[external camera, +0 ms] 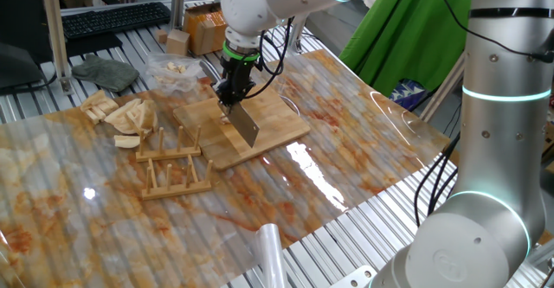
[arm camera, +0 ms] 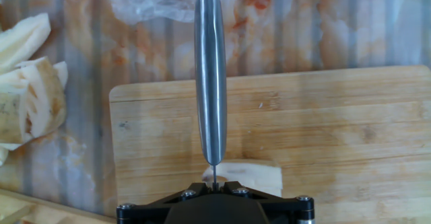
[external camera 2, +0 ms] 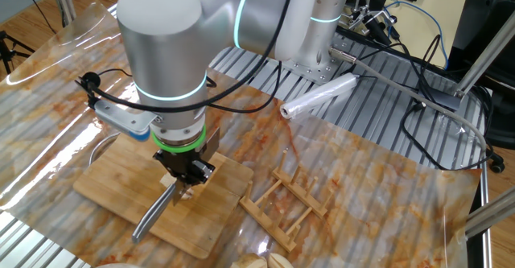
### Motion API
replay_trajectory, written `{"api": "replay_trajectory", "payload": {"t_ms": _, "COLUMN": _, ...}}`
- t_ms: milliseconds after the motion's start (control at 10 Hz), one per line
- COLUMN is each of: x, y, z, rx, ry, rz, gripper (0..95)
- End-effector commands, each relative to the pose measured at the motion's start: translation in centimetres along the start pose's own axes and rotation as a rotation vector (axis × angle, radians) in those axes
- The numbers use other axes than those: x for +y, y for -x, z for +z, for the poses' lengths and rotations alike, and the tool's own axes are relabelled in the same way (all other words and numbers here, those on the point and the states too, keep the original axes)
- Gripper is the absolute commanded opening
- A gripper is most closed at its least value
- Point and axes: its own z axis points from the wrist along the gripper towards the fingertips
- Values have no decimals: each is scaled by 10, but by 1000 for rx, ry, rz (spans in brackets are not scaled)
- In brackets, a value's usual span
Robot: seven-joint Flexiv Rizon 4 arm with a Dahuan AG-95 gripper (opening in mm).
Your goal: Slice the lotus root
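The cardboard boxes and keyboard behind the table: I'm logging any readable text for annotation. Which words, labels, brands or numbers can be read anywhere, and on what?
None can be read.
Cardboard boxes: any print is too small and blurred.
Keyboard: key legends too small.
Bamboo board, knife: no markings visible.

The gripper (external camera 2: 187, 174) is closed on a knife (external camera 2: 154, 212) above the bamboo board (external camera 2: 113, 186). A wooden rack (external camera 2: 283, 205) is seen to the right, a plastic roll (external camera 2: 319, 97) farther back.
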Motion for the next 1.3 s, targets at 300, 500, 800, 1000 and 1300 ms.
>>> {"api": "replay_trajectory", "payload": {"t_ms": 300, "x": 0, "y": 0, "z": 0, "rx": -3, "ry": -9, "rz": 3, "gripper": 0}}
{"api": "replay_trajectory", "payload": {"t_ms": 500, "x": -1, "y": 0, "z": -1, "rx": -4, "ry": -9, "rz": 6, "gripper": 0}}
{"api": "replay_trajectory", "payload": {"t_ms": 800, "x": -2, "y": 0, "z": -3, "rx": -5, "ry": -10, "rz": 6, "gripper": 0}}
{"api": "replay_trajectory", "payload": {"t_ms": 1000, "x": -2, "y": 0, "z": -3, "rx": -4, "ry": -11, "rz": 3, "gripper": 0}}
{"api": "replay_trajectory", "payload": {"t_ms": 1300, "x": -3, "y": 0, "z": 27, "rx": -27, "ry": -16, "rz": -3, "gripper": 0}}
